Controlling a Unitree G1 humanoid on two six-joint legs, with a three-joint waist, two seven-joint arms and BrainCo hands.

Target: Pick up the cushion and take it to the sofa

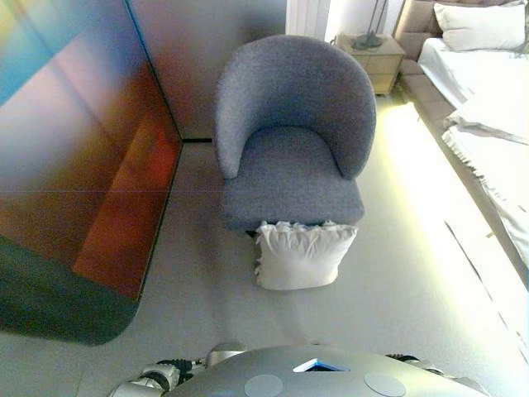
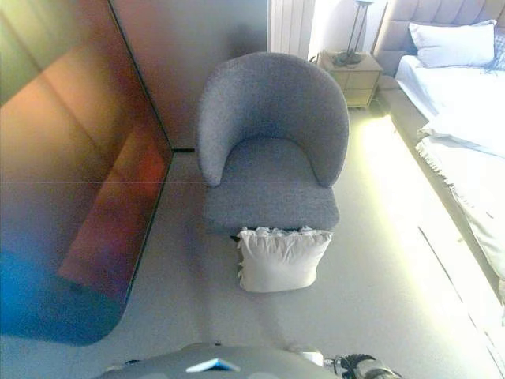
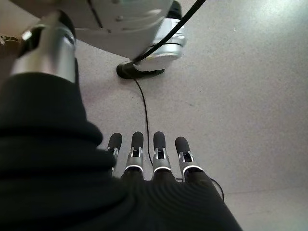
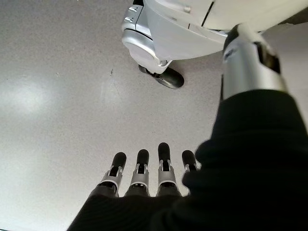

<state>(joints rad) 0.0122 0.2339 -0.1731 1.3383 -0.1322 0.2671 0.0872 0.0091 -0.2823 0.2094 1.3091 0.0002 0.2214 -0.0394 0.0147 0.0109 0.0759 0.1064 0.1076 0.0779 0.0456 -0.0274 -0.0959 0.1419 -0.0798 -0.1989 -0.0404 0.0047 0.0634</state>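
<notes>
A cushion [image 1: 302, 255] stands on the floor [image 1: 207, 289] directly ahead of me, leaning against the front of an armchair [image 1: 291, 141]. To my left stands a large panel [image 1: 78, 157], and a wall [image 1: 207, 50] lies behind the chair. A bed [image 1: 488, 107] runs along my right, a pillow [image 1: 481, 26] at its far end — a nightstand [image 1: 376, 58] sits between bed and chair, farther back. My left hand [image 3: 154, 159] and right hand [image 4: 144, 178] hang at my sides, above the floor.

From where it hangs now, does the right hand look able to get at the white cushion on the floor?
Probably not yet. The right hand hangs open over bare floor, while the cushion leans against the grey armchair ahead. Nothing lies between them.
</notes>
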